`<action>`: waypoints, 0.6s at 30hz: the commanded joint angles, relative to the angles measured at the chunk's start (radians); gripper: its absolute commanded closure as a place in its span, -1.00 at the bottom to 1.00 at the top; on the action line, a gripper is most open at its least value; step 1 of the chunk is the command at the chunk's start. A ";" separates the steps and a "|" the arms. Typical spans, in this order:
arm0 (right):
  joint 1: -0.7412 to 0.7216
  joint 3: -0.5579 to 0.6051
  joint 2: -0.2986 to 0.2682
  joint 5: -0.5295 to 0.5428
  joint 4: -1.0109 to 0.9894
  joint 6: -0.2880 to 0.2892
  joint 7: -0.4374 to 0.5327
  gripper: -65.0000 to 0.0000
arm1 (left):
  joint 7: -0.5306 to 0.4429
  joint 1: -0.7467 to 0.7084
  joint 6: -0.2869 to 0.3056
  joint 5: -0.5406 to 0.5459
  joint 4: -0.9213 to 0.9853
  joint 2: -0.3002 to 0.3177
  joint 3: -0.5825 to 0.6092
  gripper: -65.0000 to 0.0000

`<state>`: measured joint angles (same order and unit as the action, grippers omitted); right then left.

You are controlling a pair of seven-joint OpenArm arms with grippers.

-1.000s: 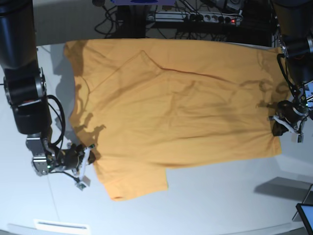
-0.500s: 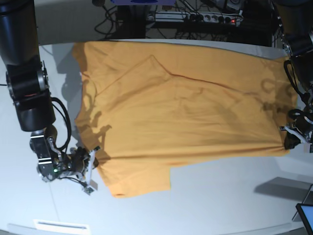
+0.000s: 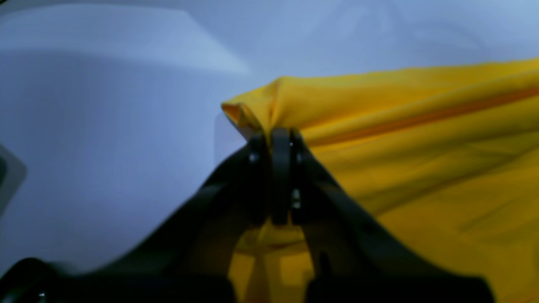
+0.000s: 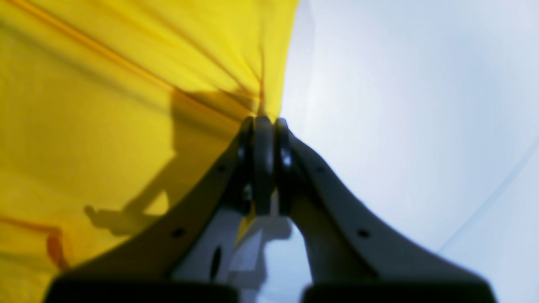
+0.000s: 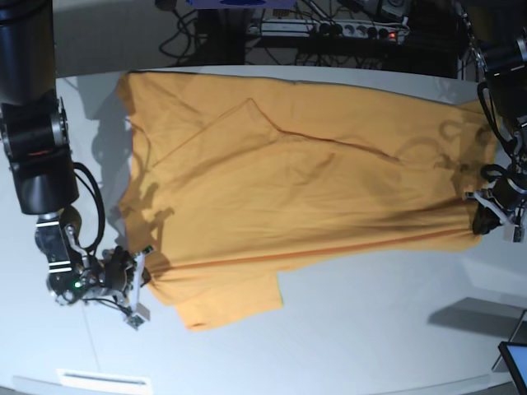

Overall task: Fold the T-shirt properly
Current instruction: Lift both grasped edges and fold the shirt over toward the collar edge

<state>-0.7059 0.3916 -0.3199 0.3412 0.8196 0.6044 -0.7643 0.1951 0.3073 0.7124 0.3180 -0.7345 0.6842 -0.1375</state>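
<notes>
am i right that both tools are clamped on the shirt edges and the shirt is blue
Not blue. The T-shirt is orange-yellow, as the base view shows. The rest holds: the left tool and the right tool are each shut on an edge.

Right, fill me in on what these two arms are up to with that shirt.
Both grippers are clamped shut on the orange-yellow T-shirt, which lies spread across the white table. The left gripper pinches one edge of the cloth, and the right gripper pinches the opposite edge near a sleeve. The fabric looks stretched between them, with a few creases. The far side has already been folded inward.
</notes>
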 commanded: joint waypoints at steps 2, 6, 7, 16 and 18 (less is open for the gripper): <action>-0.005 -0.007 -0.031 -0.008 0.108 -0.014 -0.031 0.99 | -0.023 0.017 -0.014 0.014 -0.018 0.044 -0.011 1.00; 0.035 -0.009 -0.037 -0.008 0.240 -0.014 -0.100 0.99 | -0.023 0.017 -0.014 0.014 -0.023 0.044 -0.011 1.00; 0.045 -0.009 -0.037 -0.008 0.264 -0.016 -0.114 0.99 | -0.023 0.016 -0.014 0.014 -0.023 0.044 -0.011 1.00; 0.116 -0.118 -0.037 -0.009 0.379 -0.016 -0.185 0.99 | -0.024 -0.049 -0.014 0.014 -0.115 0.047 -0.012 1.00; 0.128 -0.142 -0.037 -0.009 0.418 -0.016 -0.212 0.99 | -0.021 -0.087 -0.014 0.014 -0.176 0.062 -0.012 1.00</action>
<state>-0.5407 0.2588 -0.3458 0.3363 1.2179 0.5957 -0.9913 0.1955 0.2001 0.7120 0.3187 -0.8974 0.7048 -0.1375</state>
